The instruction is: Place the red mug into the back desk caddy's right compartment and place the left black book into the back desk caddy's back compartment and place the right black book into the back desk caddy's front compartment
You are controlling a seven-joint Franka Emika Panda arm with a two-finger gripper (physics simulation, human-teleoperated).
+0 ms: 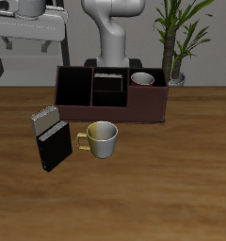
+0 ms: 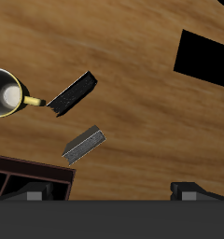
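The red mug (image 1: 142, 79) is sitting in an end compartment of the back desk caddy (image 1: 110, 105), a black book (image 1: 108, 81) in the middle one. Another black book (image 2: 72, 92) is standing on the wooden surface (image 2: 142, 103) below the hand (image 2: 117, 192), whose opening I cannot tell.

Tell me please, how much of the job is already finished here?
Done, it seems: the red mug sits in the desk caddy, and one black book stands in a middle compartment. In hand: nothing; the gripper is open. Left: the other black book, on the table beside the grey book.
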